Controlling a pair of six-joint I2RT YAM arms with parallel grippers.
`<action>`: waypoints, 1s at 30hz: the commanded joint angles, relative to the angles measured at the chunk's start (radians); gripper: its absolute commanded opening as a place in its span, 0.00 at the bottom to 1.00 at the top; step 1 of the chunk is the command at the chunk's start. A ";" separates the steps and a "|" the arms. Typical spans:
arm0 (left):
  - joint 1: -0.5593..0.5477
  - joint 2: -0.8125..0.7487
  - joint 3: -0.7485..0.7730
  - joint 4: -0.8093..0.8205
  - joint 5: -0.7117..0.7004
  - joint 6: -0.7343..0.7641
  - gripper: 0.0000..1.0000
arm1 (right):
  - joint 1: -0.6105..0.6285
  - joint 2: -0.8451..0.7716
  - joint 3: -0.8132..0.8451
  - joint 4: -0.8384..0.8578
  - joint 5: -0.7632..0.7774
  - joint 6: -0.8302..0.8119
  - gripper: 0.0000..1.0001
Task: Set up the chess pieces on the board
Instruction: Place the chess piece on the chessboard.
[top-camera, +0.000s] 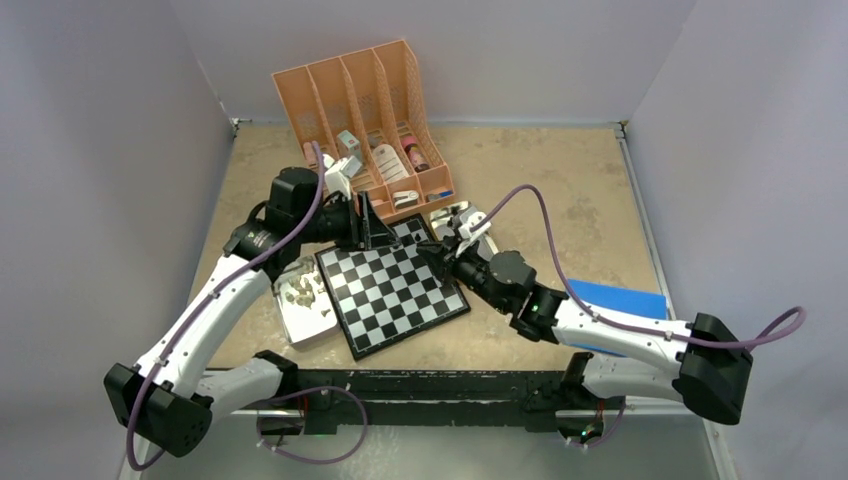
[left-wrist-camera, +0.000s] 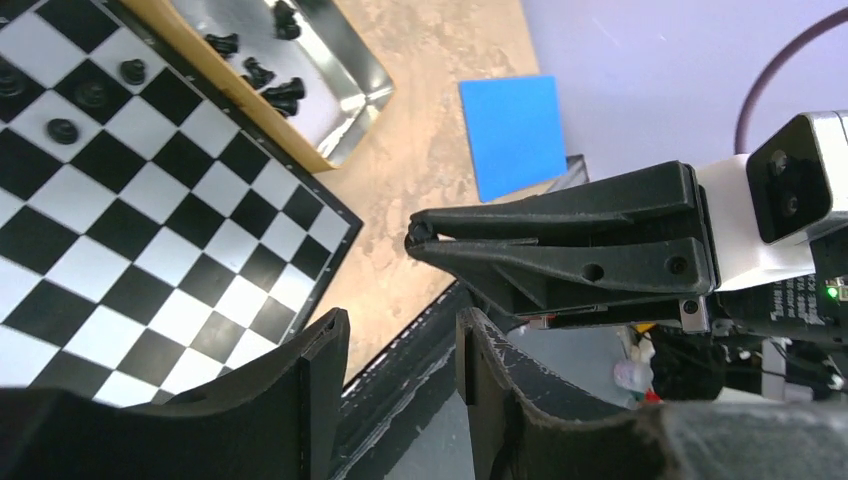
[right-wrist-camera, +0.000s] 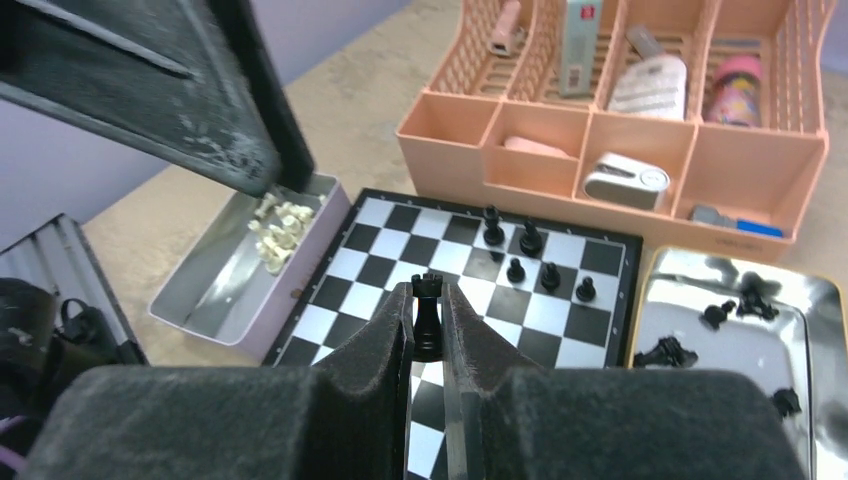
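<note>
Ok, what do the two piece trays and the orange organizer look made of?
Black-piece tray: likely polished metal, mirror-bright with reflections. Beige-piece tray: probably metal too, duller sheen. Orange organizer: looks like matte moulded plastic, with lattice walls.

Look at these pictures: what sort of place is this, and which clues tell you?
Probably a robotics lab test cell: two arms bolted at the table edge, plain walls boxing it in, and staged props, a chessboard, a tray of pieces, an organizer.
</note>
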 joint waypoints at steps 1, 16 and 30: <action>0.004 0.015 0.052 0.082 0.155 -0.024 0.43 | 0.027 -0.051 -0.029 0.173 -0.052 -0.078 0.15; 0.013 0.034 0.066 -0.003 0.031 0.033 0.40 | 0.046 0.091 -0.022 0.287 -0.026 0.032 0.16; 0.015 -0.393 -0.095 -0.085 -0.513 0.150 0.44 | 0.045 0.558 0.149 0.411 0.035 0.126 0.18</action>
